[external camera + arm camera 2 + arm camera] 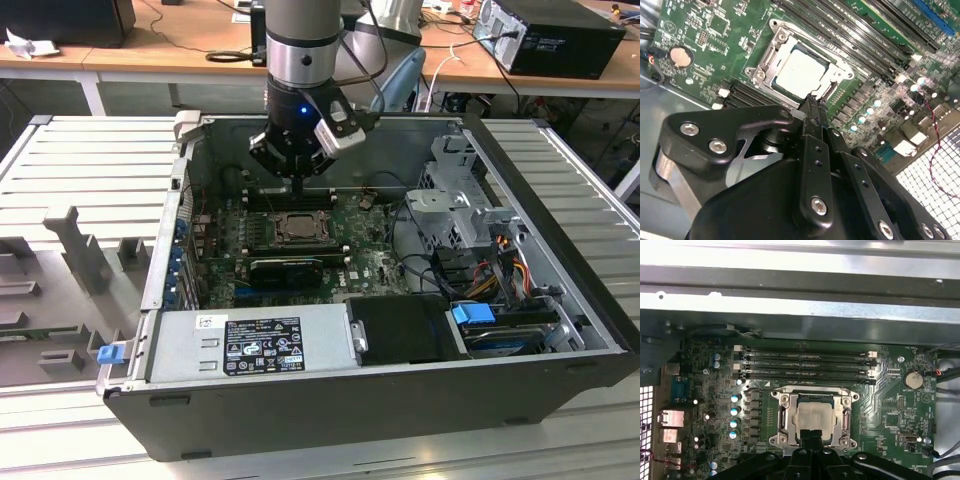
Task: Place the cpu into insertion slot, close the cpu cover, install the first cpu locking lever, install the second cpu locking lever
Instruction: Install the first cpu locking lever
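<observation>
The cpu (813,416) lies flat in the insertion slot (272,232) on the green board, its pale metal top showing (800,74). The silver cpu cover (785,412) is down around it, with the chip visible through its window (771,55). A thin metal lever rod (805,388) runs along one side of the socket. My gripper (297,188) hangs just above the socket's edge, its black fingertips (812,102) pressed together and shut on nothing. In the first wrist view the gripper (812,434) overlaps the chip's near edge.
Long black memory slots (805,365) run beside the socket. A memory module in its slot, the power supply (260,345), a drive cage (455,200) and loose cables (500,260) crowd the open case. A coin battery (680,56) sits on the board.
</observation>
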Controlling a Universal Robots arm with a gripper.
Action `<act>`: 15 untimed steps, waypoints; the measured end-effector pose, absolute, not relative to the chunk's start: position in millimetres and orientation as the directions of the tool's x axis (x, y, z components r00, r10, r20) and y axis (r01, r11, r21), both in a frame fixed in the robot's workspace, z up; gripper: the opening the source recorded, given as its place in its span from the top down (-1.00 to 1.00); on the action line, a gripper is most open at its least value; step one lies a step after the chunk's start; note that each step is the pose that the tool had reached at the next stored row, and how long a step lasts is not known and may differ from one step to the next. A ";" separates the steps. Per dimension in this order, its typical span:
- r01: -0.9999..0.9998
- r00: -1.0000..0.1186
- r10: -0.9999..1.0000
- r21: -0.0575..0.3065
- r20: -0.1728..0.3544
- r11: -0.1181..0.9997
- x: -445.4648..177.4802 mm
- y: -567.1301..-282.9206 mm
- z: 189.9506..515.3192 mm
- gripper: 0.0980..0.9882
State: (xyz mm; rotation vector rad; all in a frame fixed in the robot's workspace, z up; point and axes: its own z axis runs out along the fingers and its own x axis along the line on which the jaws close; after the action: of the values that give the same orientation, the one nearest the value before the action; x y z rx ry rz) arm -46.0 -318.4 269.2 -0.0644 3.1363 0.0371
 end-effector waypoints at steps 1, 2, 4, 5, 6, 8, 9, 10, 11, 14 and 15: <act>-0.042 -0.999 -0.041 0.024 -0.006 0.999 -47.7 -318.4 269.0 0.98; -0.042 -0.999 -0.042 0.025 -0.007 0.999 -49.5 -318.4 268.8 0.98; -0.043 -0.999 -0.042 0.025 -0.009 0.999 -54.6 -318.4 268.5 0.98; -0.043 -0.999 -0.043 0.025 -0.010 0.999 -57.7 -318.4 268.3 0.98; -0.043 -0.999 -0.043 0.025 -0.011 0.999 -60.9 -318.4 268.0 0.98; -0.044 -0.999 -0.043 0.027 -0.013 0.999 -68.7 -318.4 266.9 0.98; -0.044 -0.999 -0.043 0.028 -0.014 0.999 -73.1 -318.4 266.4 0.98; -0.044 -0.999 -0.044 0.028 -0.014 0.999 -75.4 -318.4 266.2 0.98; -0.045 -0.999 -0.044 0.028 -0.015 0.999 -80.1 -318.4 265.8 0.98; -0.045 -0.999 -0.044 0.028 -0.017 0.999 -88.8 -318.3 265.5 0.98; -0.045 -0.999 -0.044 0.029 -0.017 0.999 -93.0 -318.2 265.2 0.98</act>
State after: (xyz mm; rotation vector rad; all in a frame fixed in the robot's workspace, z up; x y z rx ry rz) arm -93.0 -318.2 265.2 -0.0694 3.1237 0.0464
